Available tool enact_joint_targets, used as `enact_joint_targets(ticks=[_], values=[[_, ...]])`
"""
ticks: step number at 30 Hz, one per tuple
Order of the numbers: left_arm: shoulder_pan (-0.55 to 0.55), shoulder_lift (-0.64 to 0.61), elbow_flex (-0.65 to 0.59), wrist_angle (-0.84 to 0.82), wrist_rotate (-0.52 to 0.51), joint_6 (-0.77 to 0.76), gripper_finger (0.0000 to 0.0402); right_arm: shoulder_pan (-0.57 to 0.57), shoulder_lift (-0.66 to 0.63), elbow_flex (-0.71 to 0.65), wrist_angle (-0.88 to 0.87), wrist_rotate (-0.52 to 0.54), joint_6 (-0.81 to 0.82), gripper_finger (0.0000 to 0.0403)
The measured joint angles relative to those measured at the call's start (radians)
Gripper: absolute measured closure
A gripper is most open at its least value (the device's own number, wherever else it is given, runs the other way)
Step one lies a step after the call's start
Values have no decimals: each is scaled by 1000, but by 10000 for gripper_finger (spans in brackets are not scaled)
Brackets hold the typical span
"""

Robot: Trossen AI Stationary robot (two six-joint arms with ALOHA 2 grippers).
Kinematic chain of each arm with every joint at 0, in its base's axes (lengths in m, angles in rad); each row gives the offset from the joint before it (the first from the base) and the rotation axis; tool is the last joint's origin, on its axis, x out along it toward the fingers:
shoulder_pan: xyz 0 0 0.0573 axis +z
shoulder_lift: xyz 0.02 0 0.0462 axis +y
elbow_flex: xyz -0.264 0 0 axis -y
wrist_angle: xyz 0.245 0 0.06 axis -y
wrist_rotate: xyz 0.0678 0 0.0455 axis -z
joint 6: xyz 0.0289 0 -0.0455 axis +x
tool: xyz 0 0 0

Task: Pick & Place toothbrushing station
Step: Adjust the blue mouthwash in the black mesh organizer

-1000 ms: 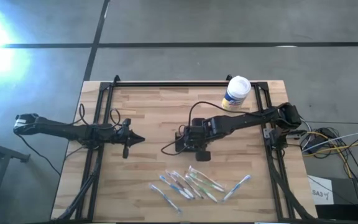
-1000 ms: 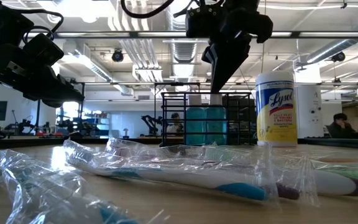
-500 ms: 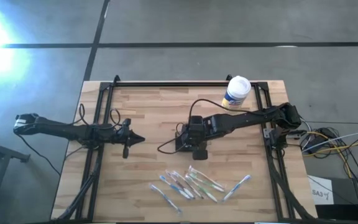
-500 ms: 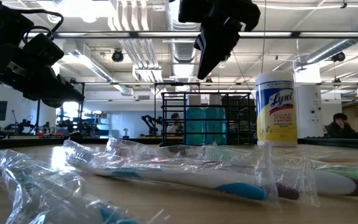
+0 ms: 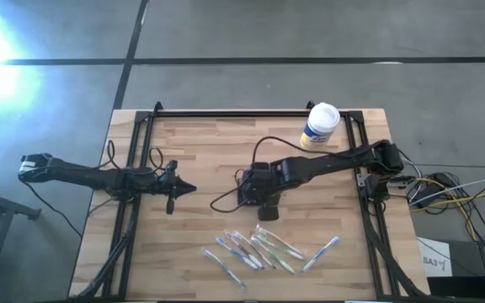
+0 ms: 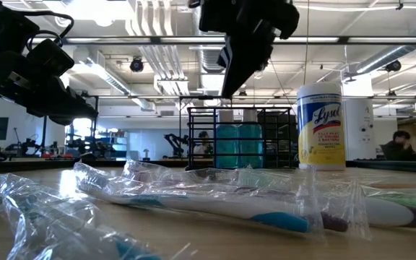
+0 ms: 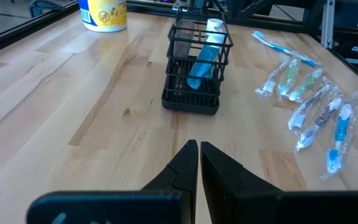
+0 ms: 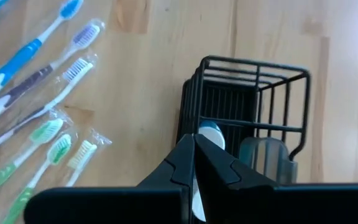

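L gripper [image 5: 190, 188] hovers over table's [image 5: 200, 244] left part, fingers pinched together, holding nothing. Toothbrushing station [image 7: 194, 68] stands mid-table, R gripper [image 8: 194, 163] right above it, fingers closed, empty. Wrapped toothbrushes [image 5: 263, 249] near front edge; Lysol canister [image 5: 319, 125] back right.

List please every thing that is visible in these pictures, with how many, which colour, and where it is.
toothbrushing station: one, black wire holder with a blue tube and a cup-like thing inside, table middle.
wrapped toothbrushes: a scattered bunch, exact count unclear, blue, green, purple and white, near edge of table.
wipes canister: one, white and yellow, far right of table.
table: one, light wood with black frame rails.
cables: several, on the floor to the right.
person: one, far back in the room.
left gripper: shut, empty, over the table's left.
right gripper: shut, empty, above the station.
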Motion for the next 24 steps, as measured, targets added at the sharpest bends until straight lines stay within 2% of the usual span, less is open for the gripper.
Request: enact_joint_targets(ticks=[24], values=[[0, 1, 0, -15, 0, 0, 378, -31, 17, -15, 3, 58, -8, 394]])
